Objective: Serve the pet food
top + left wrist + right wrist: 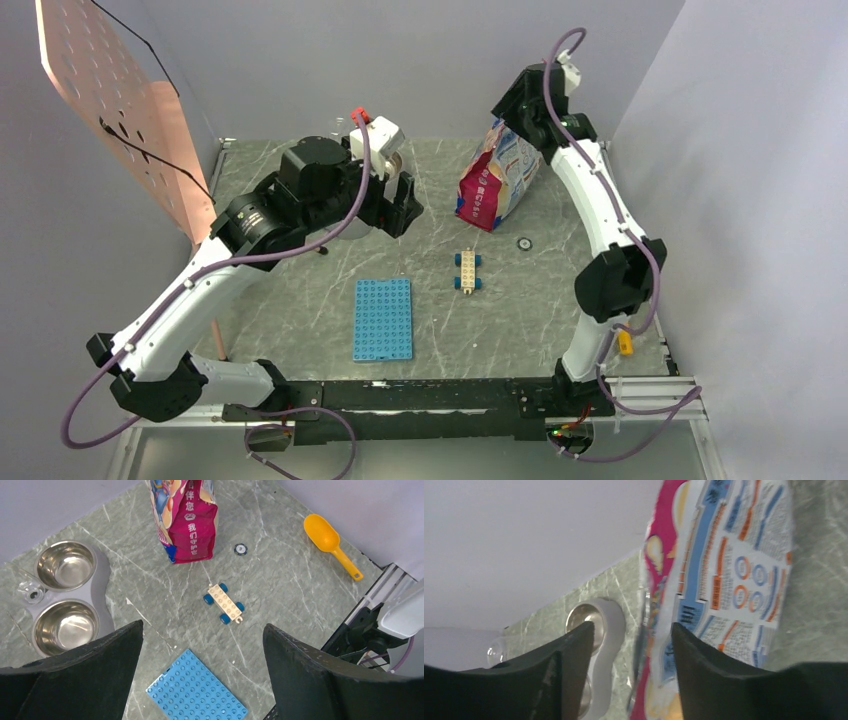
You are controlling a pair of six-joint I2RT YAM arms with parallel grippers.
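right wrist: right fingers [569, 670] closing astride food bag [734, 565], bowl [611, 625] beside; left fingers [75, 680] released.

The right gripper [631, 630] holds its two dark fingers [569, 665] apart, with the upper edge of the pet food bag [734, 570] running down into the gap between them. Free space shows between the bag and the finger at the left of the view; contact at the other finger cannot be determined. Behind the former finger, a steel double bowl [614, 625] rests on the grey-green marbled table [819, 580], near the bag's pink-red side fold.
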